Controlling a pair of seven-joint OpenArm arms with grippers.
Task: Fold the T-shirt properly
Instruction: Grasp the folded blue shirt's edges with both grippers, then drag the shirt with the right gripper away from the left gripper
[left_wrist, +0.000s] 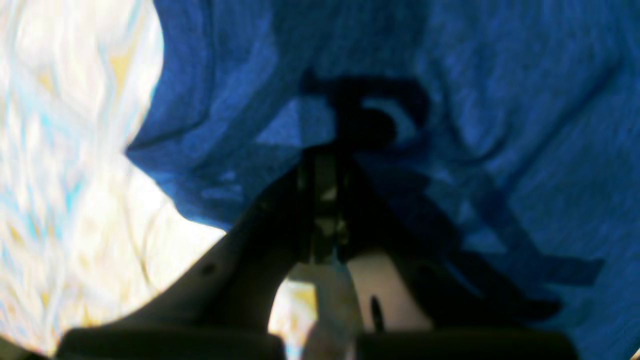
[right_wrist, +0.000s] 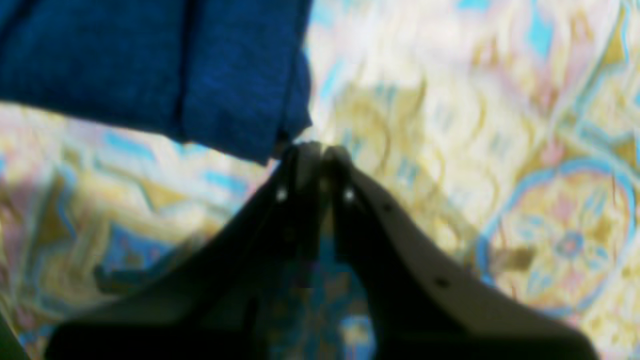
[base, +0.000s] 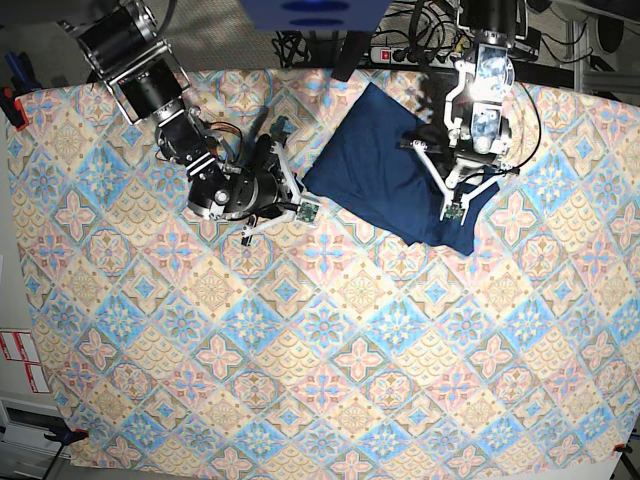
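Observation:
The T-shirt is a plain navy garment lying partly folded at the back right of the patterned tablecloth. My left gripper hovers over its right part. In the left wrist view its fingers are shut, tips over rumpled blue fabric; whether cloth is pinched there is hidden by shadow. My right gripper sits at the shirt's left corner. In the right wrist view its jaws are closed on the corner of the shirt.
The tablecloth covers the whole table. Cables and a power strip lie past the back edge. A blue object stands at the back centre. Black clamps hold the cloth at the left edge.

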